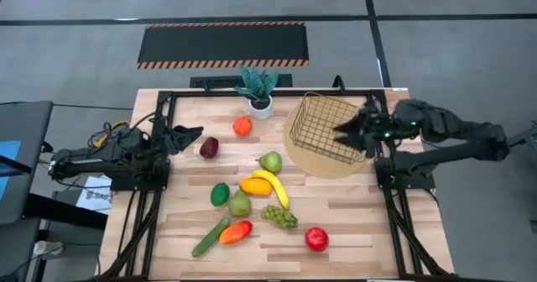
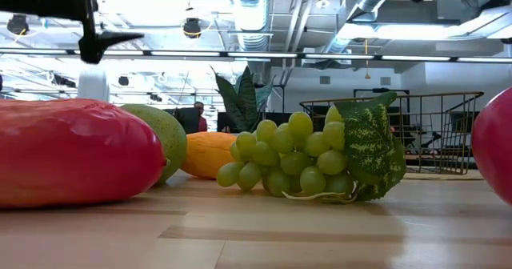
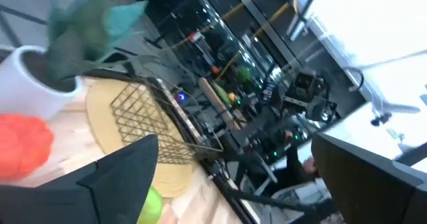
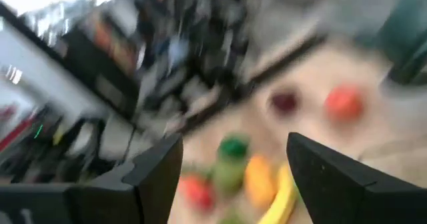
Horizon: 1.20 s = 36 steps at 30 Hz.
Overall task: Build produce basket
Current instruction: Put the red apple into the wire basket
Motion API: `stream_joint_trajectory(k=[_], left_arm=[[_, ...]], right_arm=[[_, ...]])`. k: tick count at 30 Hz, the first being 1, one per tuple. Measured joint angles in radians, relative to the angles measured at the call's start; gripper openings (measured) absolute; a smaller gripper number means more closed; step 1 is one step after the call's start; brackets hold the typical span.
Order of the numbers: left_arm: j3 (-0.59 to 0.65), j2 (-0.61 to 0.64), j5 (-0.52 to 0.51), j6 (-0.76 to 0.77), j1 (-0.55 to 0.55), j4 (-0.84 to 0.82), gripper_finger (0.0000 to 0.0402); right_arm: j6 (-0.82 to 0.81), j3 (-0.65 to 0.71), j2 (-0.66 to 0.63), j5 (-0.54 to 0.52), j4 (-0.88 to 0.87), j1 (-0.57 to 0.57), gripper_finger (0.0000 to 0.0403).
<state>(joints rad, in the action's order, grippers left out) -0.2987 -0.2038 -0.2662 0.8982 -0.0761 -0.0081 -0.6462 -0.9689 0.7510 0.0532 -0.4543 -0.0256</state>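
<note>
Lying scattered over the wooden counter [image 1: 352, 215], the produce sat outside the gold wire basket [image 1: 323, 127], which rested tilted on a round tan mat [image 1: 312, 163] well below the right fingers [image 1: 346, 131]. Those 2 right fingers stood apart with nothing between them, high above the basket, not touching it. The left fingers [image 1: 191, 136] were spread wide and empty at the opposite side, and the purple plum [image 1: 209, 148] lay just ahead of their tips, apart from them. Farther beyond the left fingers sat the orange [image 1: 242, 126], with a spiky green plant in a white pot [image 1: 259, 91] near it. Between the 2 sets of fingers lay a green pear [image 1: 270, 161], the yellow banana [image 1: 274, 187] and an orange pepper [image 1: 255, 185], touching one another. Well away from both were the lime [image 1: 220, 194], a 2nd pear [image 1: 240, 204], the grapes [image 1: 280, 216], the cucumber [image 1: 210, 237], a red-orange pepper [image 1: 236, 232] and the red apple [image 1: 316, 238].
</note>
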Motion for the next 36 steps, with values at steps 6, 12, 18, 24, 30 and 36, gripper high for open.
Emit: stream_joint_trajectory(k=[6,12,18,24,30,36], left_arm=[[-0.059,-0.03,-0.008,-0.085,0.0,0.0,0.0384],[-0.066,-0.03,-0.01,-0.092,0.0,-0.007,0.0384],[-0.066,-0.03,-0.042,-0.114,0.0,-0.064,0.0384],[-0.066,-0.031,-0.06,-0.135,0.0,-0.091,0.0384],[-0.066,-0.031,-0.061,-0.144,0.0,-0.091,0.0384],[-0.066,-0.032,-0.071,-0.135,0.0,-0.093,0.0384]], right_arm=[[-0.2,-0.197,0.252,0.107,-0.381,0.189,0.0297],[-0.478,-0.224,0.408,0.083,-0.473,0.469,0.0297],[-0.722,-0.224,0.55,-0.053,-0.437,0.687,0.0297],[-0.727,-0.224,0.718,-0.079,-0.329,0.756,0.0297],[-0.565,-0.224,0.896,0.092,-0.243,0.703,0.0297],[-0.529,-0.288,0.95,0.074,-0.298,0.688,0.0297]])
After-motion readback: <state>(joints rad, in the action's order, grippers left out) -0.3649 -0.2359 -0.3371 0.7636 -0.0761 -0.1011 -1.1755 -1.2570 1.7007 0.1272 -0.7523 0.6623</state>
